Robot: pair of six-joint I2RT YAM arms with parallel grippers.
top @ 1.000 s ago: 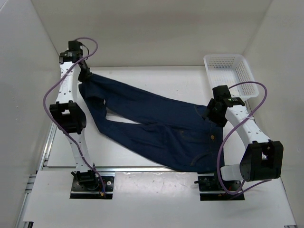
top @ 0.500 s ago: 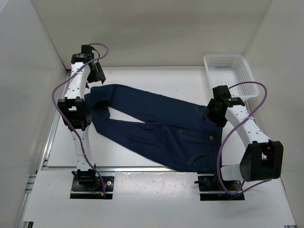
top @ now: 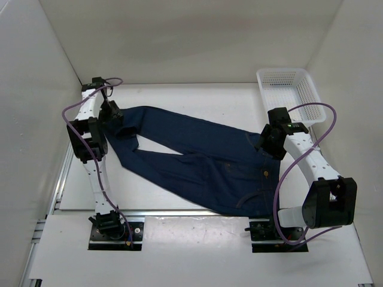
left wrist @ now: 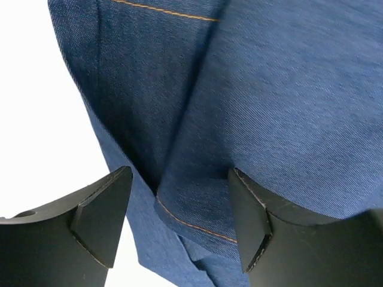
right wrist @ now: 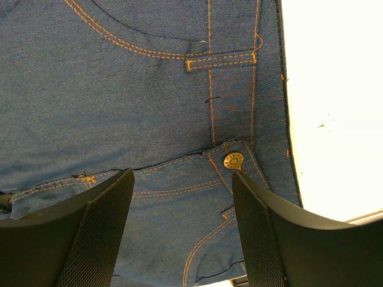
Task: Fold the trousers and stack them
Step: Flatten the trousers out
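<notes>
Looks to be the laying-out step ahead of the first fold, with trousers (top: 197, 156) spread on the counter (top: 197, 98), leg hem between open, empty left jaws, waist button between open, empty right jaws; next, lower and close on cloth.

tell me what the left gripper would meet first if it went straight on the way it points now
Most likely the trousers: the left gripper points at a leg's hemmed edge, framed between its open jaws. How close the cloth is cannot be told.
</notes>
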